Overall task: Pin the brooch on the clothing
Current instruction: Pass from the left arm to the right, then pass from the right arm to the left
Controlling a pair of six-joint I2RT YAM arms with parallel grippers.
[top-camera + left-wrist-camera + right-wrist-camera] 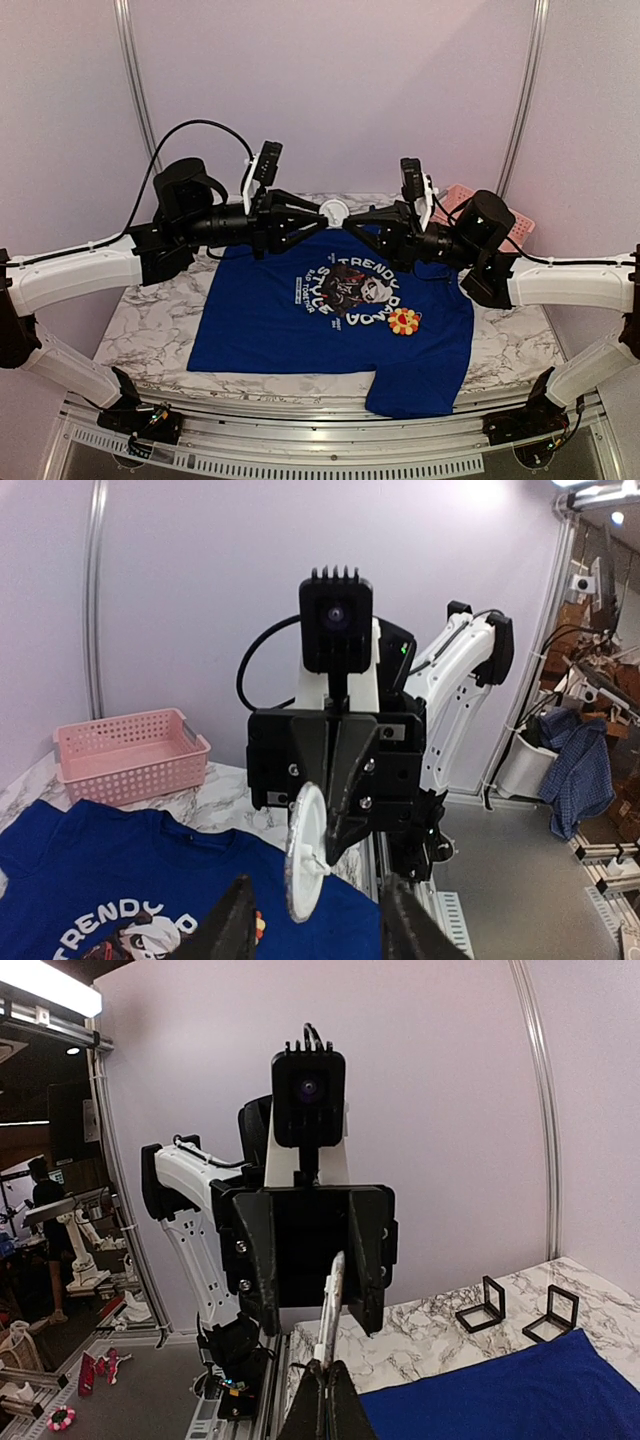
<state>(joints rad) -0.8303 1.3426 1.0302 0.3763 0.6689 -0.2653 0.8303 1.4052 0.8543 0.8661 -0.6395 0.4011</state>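
Note:
The clothing (pixel 260 320) is a royal blue T-shirt with a panda print, lying flat on the marble table. The brooch (pixel 404 321), a small yellow, orange and red flower, lies on it beside the print; a sliver of the brooch (pixel 259 923) shows past my left finger. Above the shirt both grippers meet. My right gripper (pixel 325 1378) is shut on the edge of a white round disc (pixel 333 1305) with a pin fitting on its face. My left gripper (pixel 315 905) stands open around that disc (pixel 305 850) without touching it.
A pink perforated basket (pixel 125 755) stands at the table's back right corner (pixel 505 215). Two small black square frames (pixel 487 1305) stand on the marble beyond the shirt's edge (pixel 500 1390). The table's metal front rail (pixel 320 440) runs between the arm bases.

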